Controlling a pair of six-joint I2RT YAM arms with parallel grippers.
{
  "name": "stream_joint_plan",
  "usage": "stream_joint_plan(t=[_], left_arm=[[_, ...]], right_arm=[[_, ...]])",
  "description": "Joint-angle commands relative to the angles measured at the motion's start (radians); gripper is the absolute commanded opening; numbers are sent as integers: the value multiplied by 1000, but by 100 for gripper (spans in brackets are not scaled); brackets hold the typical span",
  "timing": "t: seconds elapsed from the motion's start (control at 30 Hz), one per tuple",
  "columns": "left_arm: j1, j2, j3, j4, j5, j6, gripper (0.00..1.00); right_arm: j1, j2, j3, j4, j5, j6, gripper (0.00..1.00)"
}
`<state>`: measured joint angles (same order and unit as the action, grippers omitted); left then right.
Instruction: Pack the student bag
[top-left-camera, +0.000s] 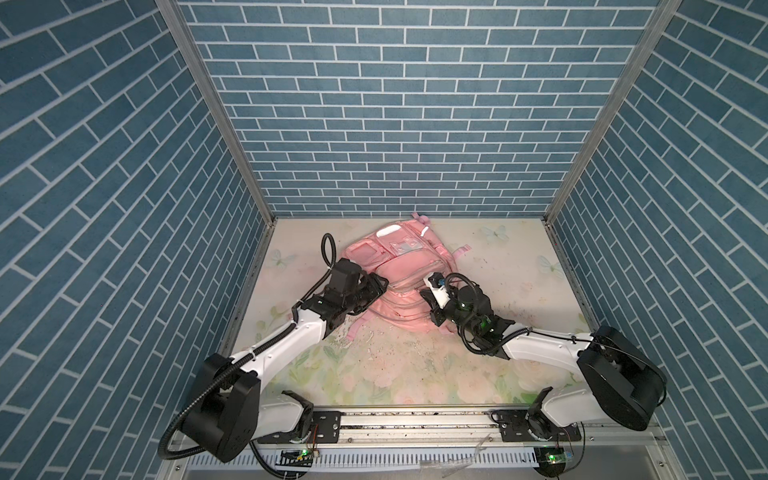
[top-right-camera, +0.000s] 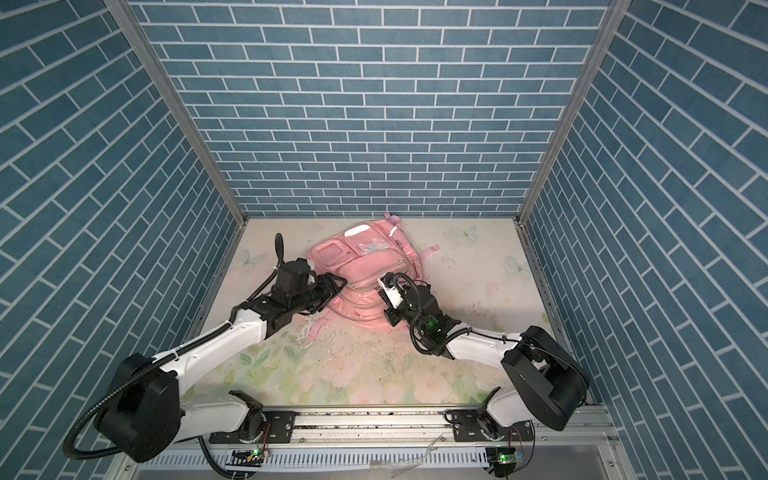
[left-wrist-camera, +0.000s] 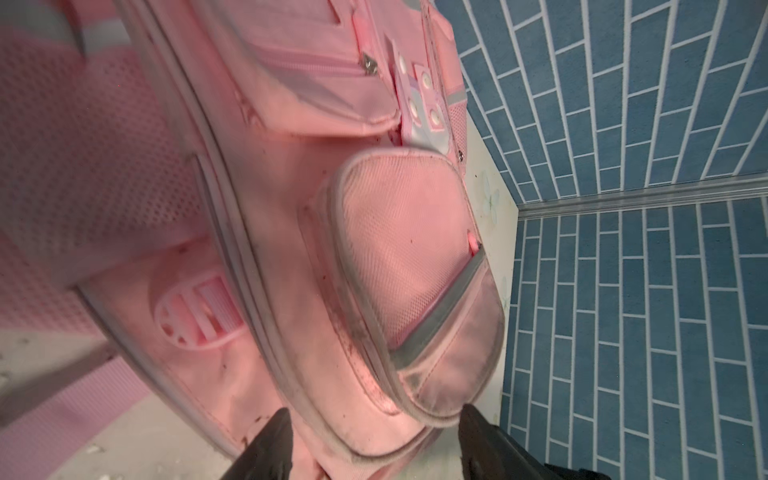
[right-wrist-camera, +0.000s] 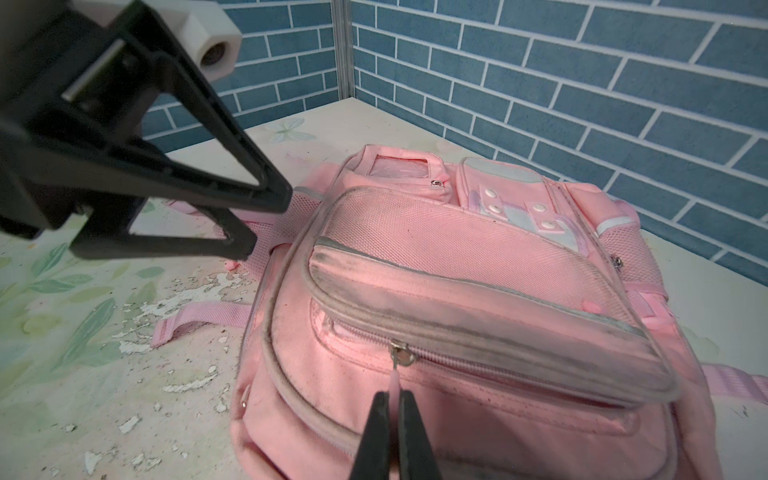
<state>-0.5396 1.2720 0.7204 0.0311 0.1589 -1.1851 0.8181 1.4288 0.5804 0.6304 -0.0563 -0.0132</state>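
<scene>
Shows student bag (top-left-camera: 397, 270) flat on floral tabletop (top-left-camera: 519, 282), toward the back wall, pockets facing up. Shows right fingers (right-wrist-camera: 374, 428) pinched tight on the pink zip pull (right-wrist-camera: 393, 376) of a front pocket. Shows left fingers (left-wrist-camera: 270, 444) spread wide at the bag's left side, straddling a pocket corner, clamping nothing.

Even soft light from above, faint shadows, wide-angle bowing at edges, near-field blur in left wrist view
</scene>
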Motion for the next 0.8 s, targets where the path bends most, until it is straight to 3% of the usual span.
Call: stream_joint_plan(t=[0.0,0.23,0.3,0.33,0.43,0.5,0.77], left_arm=[[-51,9,-13,100,-124,-157,64],[-118,73,-23,190,-197,-249,64],[-127,105,-11,205,-203,-242,60],[-128,119,-10,218,-195,-236,54],[-125,150,-14,255,-166,-196,16],[-113,146,-20,263,-157,-174,0],[-22,82,-7,179,-68,-48,0]], right_arm=[[9,-3,-7,46,-4,7,0],[9,-2,-13,51,-13,6,0],[9,-2,-15,55,-14,6,0],[9,-3,-15,54,-13,5,0],[8,-11,-21,53,13,11,0],[8,-29,-38,59,67,38,0],[-84,-100,-112,45,132,22,0]])
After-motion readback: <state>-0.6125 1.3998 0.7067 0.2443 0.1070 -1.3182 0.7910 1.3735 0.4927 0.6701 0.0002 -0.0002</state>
